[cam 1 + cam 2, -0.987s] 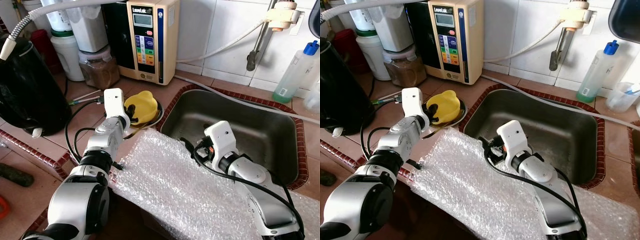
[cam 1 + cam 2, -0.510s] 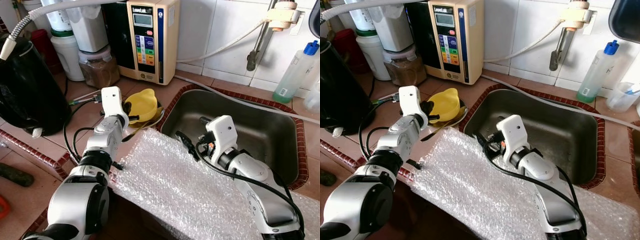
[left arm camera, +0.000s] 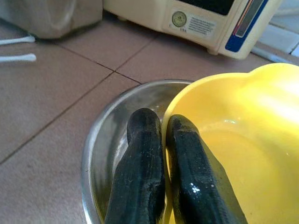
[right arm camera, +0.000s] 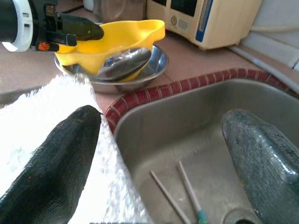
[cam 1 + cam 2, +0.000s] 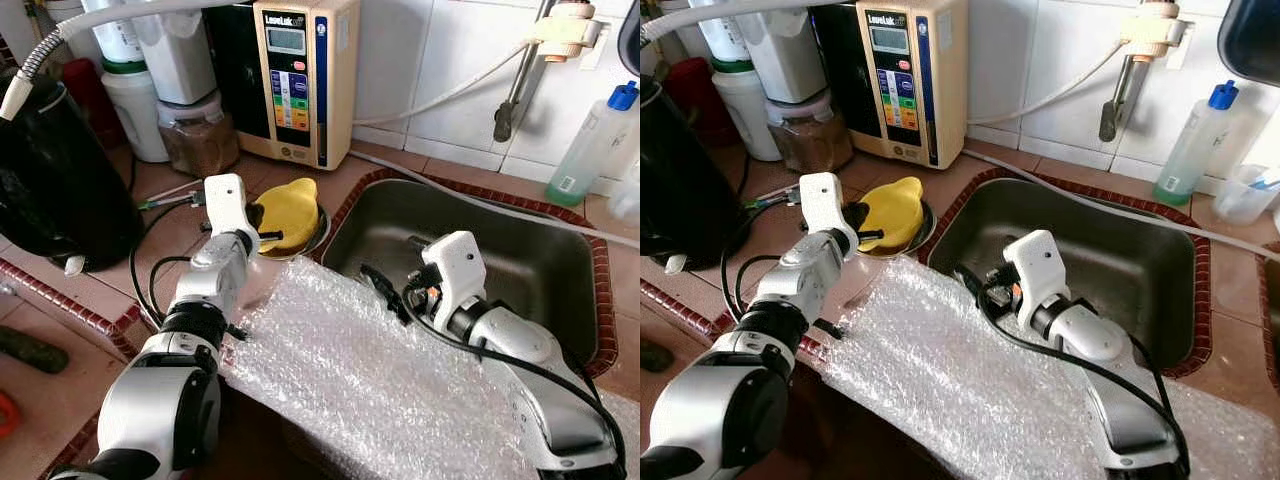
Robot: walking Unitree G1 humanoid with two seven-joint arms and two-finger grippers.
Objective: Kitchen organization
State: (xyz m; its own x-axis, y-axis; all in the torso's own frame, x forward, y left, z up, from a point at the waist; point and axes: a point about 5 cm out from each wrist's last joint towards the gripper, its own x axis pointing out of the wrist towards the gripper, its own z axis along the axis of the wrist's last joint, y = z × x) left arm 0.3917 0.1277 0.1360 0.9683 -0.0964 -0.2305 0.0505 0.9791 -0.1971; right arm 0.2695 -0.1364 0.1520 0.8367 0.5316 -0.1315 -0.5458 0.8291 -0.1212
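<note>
You had the left tool (image 3: pixel 161 154) pinched shut on the rim of the yellow plastic bowl (image 5: pixel 290 212), tilting it in the shallow steel dish (image 3: pixel 105 135) on the table, presumably to lift it, while your right tool (image 4: pixel 163 154) hung wide open and empty over the steel sink (image 5: pixel 1110 250).

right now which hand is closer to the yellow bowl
Left. The left hand is shut on the yellow bowl rim; the right hand is open over the sink edge, apart from it.

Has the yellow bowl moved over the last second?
Yes. The left gripper has shifted the yellow bowl slightly in the steel dish.
</note>
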